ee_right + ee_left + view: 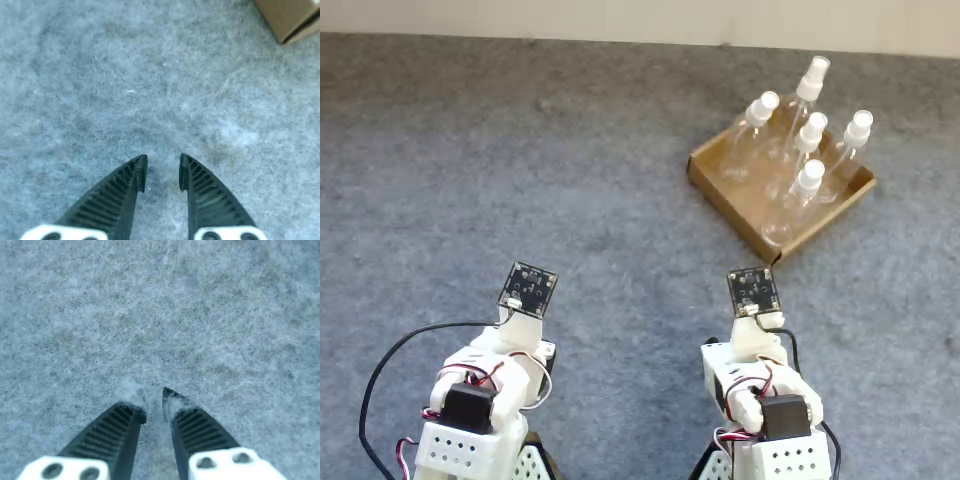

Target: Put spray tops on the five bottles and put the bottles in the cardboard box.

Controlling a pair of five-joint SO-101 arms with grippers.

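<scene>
The cardboard box (722, 182) sits on the grey carpet at the back right. Several clear bottles (790, 200) stand upright inside it, each with a white spray top (813, 76) on. Both arms are folded back at the near edge, the left one far from the box. My left gripper (153, 402) hovers over bare carpet, its fingers a narrow gap apart with nothing between them. My right gripper (162, 161) also points at bare carpet, slightly open and empty. A corner of the box (292, 17) lies beyond the right gripper.
The left arm (500, 370) and right arm (760, 385) rest side by side near the front, with a black cable (380, 370) looping beside the left one. Grey carpet (520, 150) covers the whole table.
</scene>
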